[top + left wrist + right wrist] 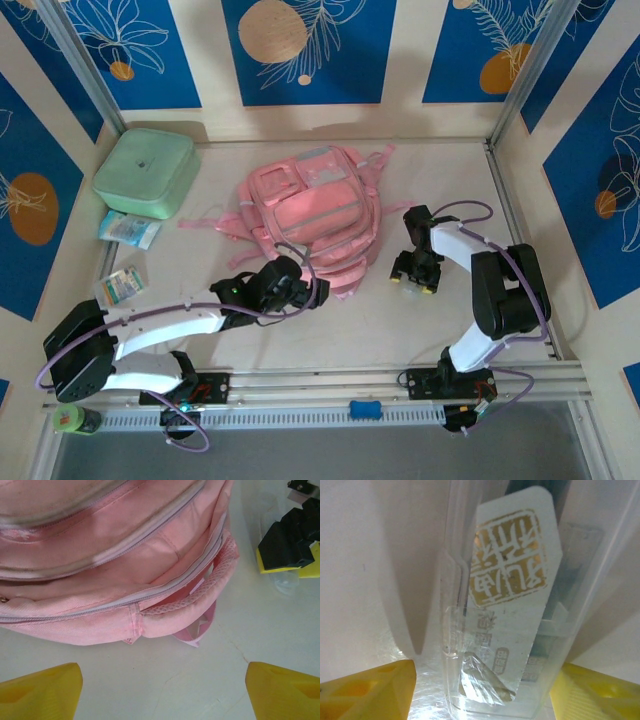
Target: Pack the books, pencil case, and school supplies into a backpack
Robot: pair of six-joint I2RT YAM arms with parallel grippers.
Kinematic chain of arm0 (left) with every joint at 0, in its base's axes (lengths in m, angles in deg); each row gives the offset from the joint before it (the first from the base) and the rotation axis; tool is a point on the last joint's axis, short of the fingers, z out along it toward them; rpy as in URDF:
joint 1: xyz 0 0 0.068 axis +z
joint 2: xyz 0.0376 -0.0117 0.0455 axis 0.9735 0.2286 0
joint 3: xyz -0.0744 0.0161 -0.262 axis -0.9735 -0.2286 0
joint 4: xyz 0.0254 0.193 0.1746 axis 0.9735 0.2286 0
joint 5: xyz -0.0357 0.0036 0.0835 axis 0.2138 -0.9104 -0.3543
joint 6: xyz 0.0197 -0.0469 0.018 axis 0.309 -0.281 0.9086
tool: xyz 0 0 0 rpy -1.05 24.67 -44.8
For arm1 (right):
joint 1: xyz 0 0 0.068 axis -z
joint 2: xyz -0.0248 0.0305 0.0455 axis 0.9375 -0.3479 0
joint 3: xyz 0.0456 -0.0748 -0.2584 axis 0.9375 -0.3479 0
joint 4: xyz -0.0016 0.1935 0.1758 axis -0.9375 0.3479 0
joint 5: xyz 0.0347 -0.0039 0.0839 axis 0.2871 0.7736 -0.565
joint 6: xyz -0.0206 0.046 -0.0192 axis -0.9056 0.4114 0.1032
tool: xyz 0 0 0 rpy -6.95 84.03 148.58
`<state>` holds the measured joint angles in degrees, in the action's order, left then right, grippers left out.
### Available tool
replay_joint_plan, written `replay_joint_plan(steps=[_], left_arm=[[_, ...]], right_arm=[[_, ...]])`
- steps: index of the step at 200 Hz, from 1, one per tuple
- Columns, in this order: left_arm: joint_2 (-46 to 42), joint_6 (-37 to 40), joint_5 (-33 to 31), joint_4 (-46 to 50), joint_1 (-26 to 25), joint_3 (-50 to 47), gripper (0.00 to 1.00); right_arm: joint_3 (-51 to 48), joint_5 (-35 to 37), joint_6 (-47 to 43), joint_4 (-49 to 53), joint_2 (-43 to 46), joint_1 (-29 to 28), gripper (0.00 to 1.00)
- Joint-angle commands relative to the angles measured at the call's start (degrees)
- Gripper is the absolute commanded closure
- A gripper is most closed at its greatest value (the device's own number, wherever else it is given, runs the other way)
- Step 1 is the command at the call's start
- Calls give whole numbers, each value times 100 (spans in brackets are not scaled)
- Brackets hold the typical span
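Overhead view bright and evenly lit; soft shadows on the worktop (400,330). Left wrist view sharp on the backpack (125,580), foreground corners blurred. Right wrist view soft-focused, with glare across the clear plastic packet (505,605)

I see a mint-green box (146,172) in the table's (330,325) far left corner, with blue flowered panels (345,70) on the walls behind.

White arms (165,322) with black joints, purple cables (468,205), yellow fingertips (40,690).
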<state>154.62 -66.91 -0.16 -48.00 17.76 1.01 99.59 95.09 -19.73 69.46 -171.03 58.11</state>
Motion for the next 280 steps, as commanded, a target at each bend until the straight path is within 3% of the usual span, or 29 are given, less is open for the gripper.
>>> replay_joint_plan(steps=[1,50,98,136,189,244,280], left_arm=[[-45,-35,-103,-3,-30,-35,15],[-109,87,-204,53,-25,-25,14],[-220,645,-768,571,-6,304,9],[-124,1565,-1075,938,145,746,6],[879,3346,-772,1534,874,1940,10],[1970,5107,-472,1513,1181,2750,15],[2419,5376,-517,1032,1358,2969,17]], right_arm=[[87,-89,22,2,-121,79,35],[86,-162,-94,3,65,55,48],[86,-199,-259,88,263,28,55],[153,-309,-290,328,737,-137,55],[461,-465,-220,813,1317,-678,55],[637,-622,-206,1025,1540,-1168,56],[639,-739,-240,994,1564,-1178,56]])
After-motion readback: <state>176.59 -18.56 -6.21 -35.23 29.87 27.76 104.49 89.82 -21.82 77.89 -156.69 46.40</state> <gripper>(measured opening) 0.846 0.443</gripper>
